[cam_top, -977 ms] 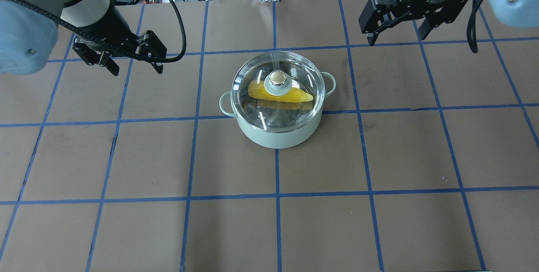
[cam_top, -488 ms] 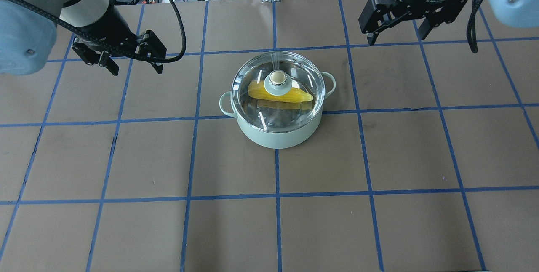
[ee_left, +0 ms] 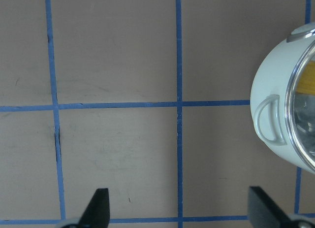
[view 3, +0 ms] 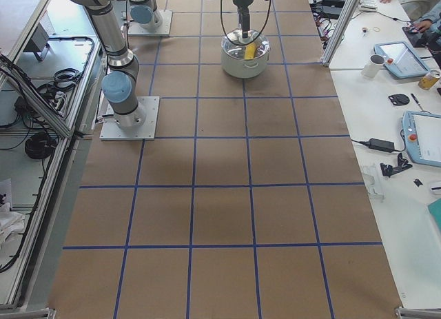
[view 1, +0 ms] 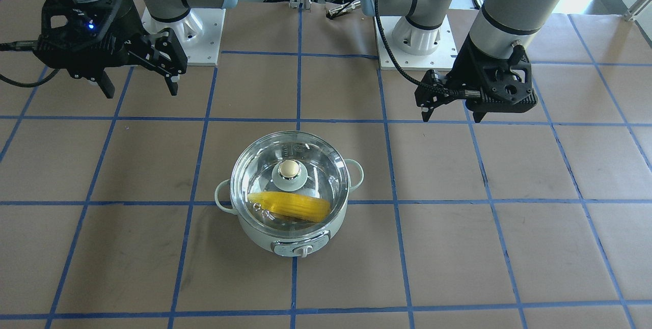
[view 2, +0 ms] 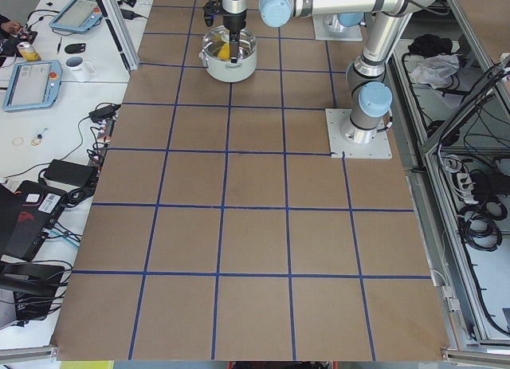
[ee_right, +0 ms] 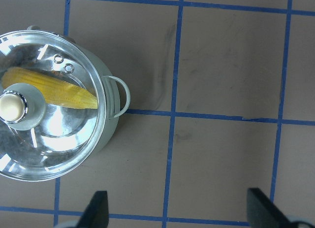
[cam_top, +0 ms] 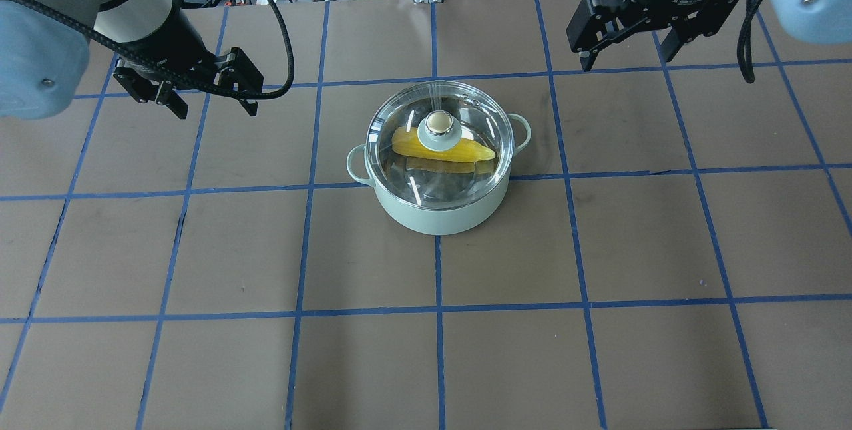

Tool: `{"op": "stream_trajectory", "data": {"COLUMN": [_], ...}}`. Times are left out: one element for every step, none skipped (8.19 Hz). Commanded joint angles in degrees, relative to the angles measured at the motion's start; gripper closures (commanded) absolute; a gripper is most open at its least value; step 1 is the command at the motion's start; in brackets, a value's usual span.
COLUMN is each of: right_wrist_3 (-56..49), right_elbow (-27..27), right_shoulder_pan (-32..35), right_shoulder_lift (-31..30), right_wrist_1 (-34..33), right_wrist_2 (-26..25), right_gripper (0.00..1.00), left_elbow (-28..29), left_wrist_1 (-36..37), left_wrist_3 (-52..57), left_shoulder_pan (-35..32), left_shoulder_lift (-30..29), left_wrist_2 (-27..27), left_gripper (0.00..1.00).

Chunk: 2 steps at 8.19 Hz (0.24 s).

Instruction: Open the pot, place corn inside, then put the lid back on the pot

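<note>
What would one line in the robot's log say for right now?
corn in pot | lid on pot | left end effector open, empty | right end effector open, empty

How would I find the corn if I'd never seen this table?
On the brown table with blue grid lines, a mint-green pot stands near the middle. Inside it, under the clear glass lid, lies the corn, the only bright yellow thing there.

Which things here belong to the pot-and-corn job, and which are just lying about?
Job: pot, corn inside it, lid closed on top.
Lying about: mug, tablets and cables, all beside the work table.
</note>
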Motion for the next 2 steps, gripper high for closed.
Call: {"op": "stream_trajectory", "data": {"right_wrist_3": [0.0,0.0], "right_elbow": [0.07,-0.02], "right_shoulder_pan": [0.0,0.0], "right_shoulder_lift": [0.02,0.02], "right_wrist_1": [-0.03,-0.03], "right_wrist_2": [-0.04,-0.04], "right_gripper": [0.0,0.0], "left_elbow": [0.0,0.09], "left_wrist_1": [-0.01,0.08], "left_wrist_3": [0.0,0.0], "left_shoulder_pan": [-0.04,-0.04], "left_shoulder_lift": [0.01,0.1], "left_wrist_2": [0.04,-0.05], "left_gripper": [0.0,0.0]}}
